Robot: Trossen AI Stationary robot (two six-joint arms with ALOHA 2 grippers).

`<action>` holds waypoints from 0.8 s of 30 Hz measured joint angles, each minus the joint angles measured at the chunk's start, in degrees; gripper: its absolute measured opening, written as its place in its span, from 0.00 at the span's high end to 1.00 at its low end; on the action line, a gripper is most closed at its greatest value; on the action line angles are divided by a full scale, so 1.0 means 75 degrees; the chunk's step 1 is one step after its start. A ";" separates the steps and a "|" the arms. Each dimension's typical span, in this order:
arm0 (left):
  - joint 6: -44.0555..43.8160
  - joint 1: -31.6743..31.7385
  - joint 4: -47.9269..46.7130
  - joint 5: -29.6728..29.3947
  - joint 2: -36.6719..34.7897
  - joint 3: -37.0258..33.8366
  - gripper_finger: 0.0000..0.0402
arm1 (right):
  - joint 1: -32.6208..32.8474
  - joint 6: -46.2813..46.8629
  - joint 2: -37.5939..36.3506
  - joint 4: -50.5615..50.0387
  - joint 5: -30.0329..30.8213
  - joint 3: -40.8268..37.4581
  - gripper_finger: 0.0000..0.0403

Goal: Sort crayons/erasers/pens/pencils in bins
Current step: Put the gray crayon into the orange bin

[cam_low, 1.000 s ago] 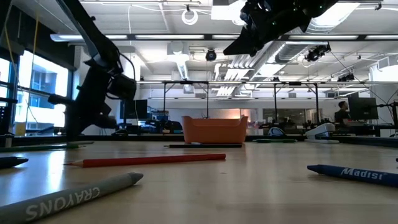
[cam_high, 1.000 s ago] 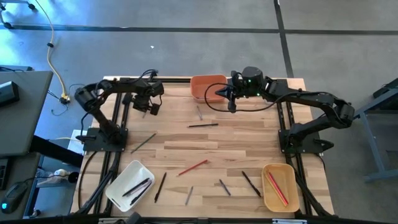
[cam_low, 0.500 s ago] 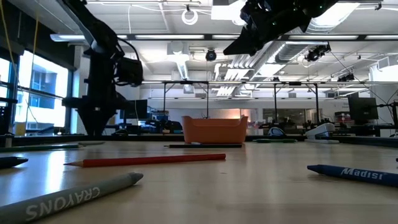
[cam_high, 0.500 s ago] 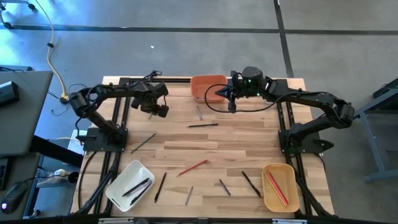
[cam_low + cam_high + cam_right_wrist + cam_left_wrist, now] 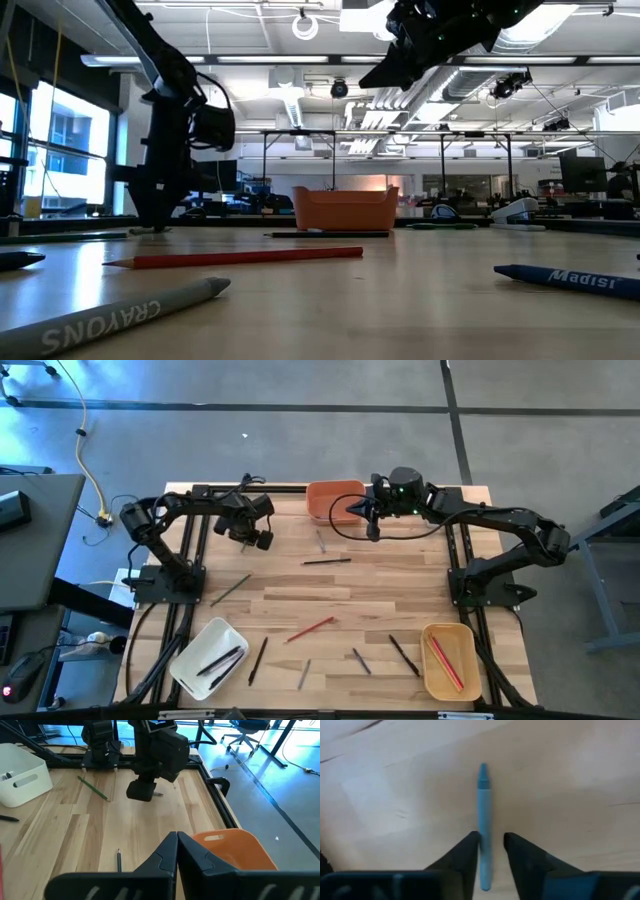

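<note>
A grey-blue crayon [image 5: 484, 810] lies flat on the wooden table. My left gripper [image 5: 491, 837] points down over it at the table's far left [image 5: 256, 532], open, with one finger on each side of the crayon's blunt end. My right gripper [image 5: 176, 842] hangs shut and empty above the orange bin [image 5: 330, 500] at the far middle. The white bin [image 5: 208, 657] at the near left holds dark sticks. Red sticks lie in the tan-yellow bin [image 5: 448, 660] at the near right. My left gripper comes from above with its fingers along the crayon's blunt end [image 5: 485, 851], which lies on the table. One finger [image 5: 466, 855] stands right against the crayon's side; I cannot tell whether it touches.
Loose sticks lie across the table: a red pencil [image 5: 310, 629], a black one [image 5: 327, 561], a grey one [image 5: 321, 541], a green one [image 5: 230, 589], and several dark ones along the near edge [image 5: 404, 654]. Black frame rails run along both sides.
My left gripper has gone toward the table's right edge and a little toward the near edge, and has tipped to point straight down. My right gripper has kept still.
</note>
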 joint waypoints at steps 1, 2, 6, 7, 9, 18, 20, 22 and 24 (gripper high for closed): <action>0.0033 0.0000 0.0023 0.0014 0.0000 -0.0003 0.80 | 0.0000 0.0000 0.0000 0.0000 0.0000 0.0000 1.00; 0.0082 0.0000 0.0042 0.0026 0.0000 -0.0003 0.84 | 0.0000 0.0003 0.0000 0.0000 0.0003 0.0000 1.00; 0.0510 0.0023 0.0066 0.0104 0.0003 -0.0003 0.96 | 0.0001 0.0000 0.0000 0.0000 0.0003 0.0000 1.00; 0.0544 0.0026 0.0075 0.0119 0.0003 -0.0003 0.97 | 0.0001 0.0000 0.0000 0.0001 0.0003 0.0000 1.00; 0.0555 0.0023 0.0108 0.0131 0.0003 -0.0008 0.98 | 0.0000 -0.0012 0.0000 0.0025 0.0006 0.0000 1.00; 0.1233 0.0023 0.0237 0.0119 -0.0737 -0.0108 0.98 | 0.0000 -0.0003 0.0003 0.0121 0.0012 0.0000 1.00; 0.1357 0.0020 0.0231 0.0203 -0.1054 -0.0084 0.98 | 0.0000 0.0001 0.0003 0.0122 0.0079 0.0000 1.00; 0.1493 -0.0006 0.0274 0.0325 -0.1361 -0.0087 0.98 | 0.0000 0.0081 0.0003 0.0125 0.0098 0.0000 1.00; 0.1432 -0.0071 0.0571 0.0363 -0.1674 -0.0082 0.98 | 0.0000 0.0201 0.0003 0.0136 0.0099 0.0000 1.00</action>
